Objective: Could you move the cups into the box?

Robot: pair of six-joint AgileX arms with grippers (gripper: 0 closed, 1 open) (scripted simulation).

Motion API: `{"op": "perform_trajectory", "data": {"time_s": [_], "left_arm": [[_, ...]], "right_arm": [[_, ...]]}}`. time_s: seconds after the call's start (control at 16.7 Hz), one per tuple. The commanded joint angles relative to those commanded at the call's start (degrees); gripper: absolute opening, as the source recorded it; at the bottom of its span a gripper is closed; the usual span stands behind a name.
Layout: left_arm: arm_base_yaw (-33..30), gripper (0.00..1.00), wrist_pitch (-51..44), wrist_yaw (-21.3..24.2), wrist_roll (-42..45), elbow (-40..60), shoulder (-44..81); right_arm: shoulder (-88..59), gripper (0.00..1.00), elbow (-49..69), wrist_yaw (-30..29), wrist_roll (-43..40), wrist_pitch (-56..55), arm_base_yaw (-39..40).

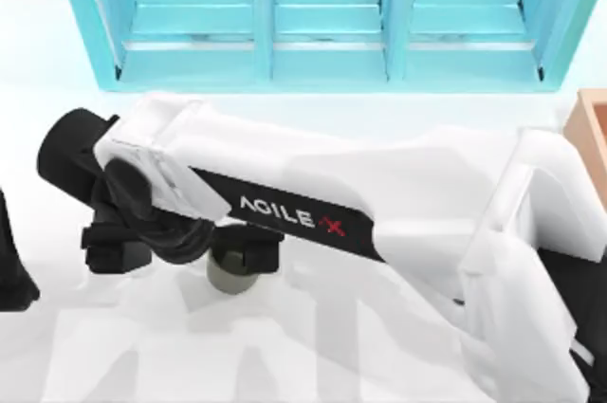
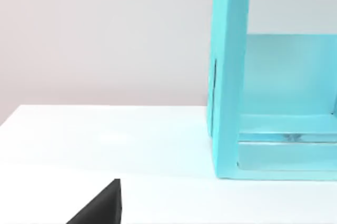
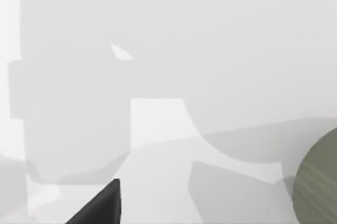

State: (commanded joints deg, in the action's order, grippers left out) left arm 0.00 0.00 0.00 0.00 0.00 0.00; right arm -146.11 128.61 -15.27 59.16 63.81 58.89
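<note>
White tabletop [image 1: 57, 52] w/ turquoise shelf cabinet [image 1: 322, 14] at the back, tan box [image 1: 593, 133] at the right edge; right gripper [image 1: 237, 253] sits over the olive-green cup [image 1: 230, 277] left of centre, can't tell how wide its fingers are or if they grip. Cup looks small, stiff, light, prob smooth-walled, so I'd pinch across the rim, firm not hard. Left arm [image 1: 11, 261] parked at the left edge, fingers can't tell

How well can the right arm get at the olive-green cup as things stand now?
Probably well. In the top view the right gripper is already over the olive-green cup, which stands free on the table; how its jaws stand cannot be seen.
</note>
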Motion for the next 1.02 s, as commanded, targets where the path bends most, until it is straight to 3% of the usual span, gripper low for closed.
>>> {"op": "perform_trajectory", "data": {"time_s": [0.18,0.96,1.02], "left_arm": [[0.0,1.00,0.0,0.0,0.0,0.0,0.0],[0.0,1.00,0.0,0.0,0.0,0.0,0.0],[0.0,1.00,0.0,0.0,0.0,0.0,0.0]], "right_arm": [[0.0,1.00,0.0,0.0,0.0,0.0,0.0],[0.0,0.02,0.0,0.0,0.0,0.0,0.0],[0.0,0.00,0.0,0.0,0.0,0.0,0.0]]}}
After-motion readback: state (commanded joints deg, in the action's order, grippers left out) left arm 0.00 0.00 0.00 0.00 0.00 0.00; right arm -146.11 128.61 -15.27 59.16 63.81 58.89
